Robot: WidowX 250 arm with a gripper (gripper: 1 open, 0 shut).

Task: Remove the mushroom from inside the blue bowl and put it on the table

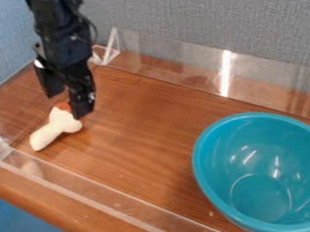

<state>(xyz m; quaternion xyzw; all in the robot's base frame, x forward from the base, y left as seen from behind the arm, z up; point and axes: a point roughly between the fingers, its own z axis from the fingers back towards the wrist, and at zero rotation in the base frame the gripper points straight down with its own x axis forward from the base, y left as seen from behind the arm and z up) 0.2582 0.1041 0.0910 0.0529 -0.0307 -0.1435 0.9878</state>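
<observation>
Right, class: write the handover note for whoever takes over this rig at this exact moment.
Gripper: open, pointing down, holding nothing, just above the mushroom's cap end.
Mushroom: lying on its side on the table, near the left end.
Blue bowl: at the right, with nothing in it.
Done: mushroom is out of the bowl and set down.
Left: lift the arm clear.

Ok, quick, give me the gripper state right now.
Gripper: open, holding nothing. The mushroom lies on the table just below its fingers.
</observation>
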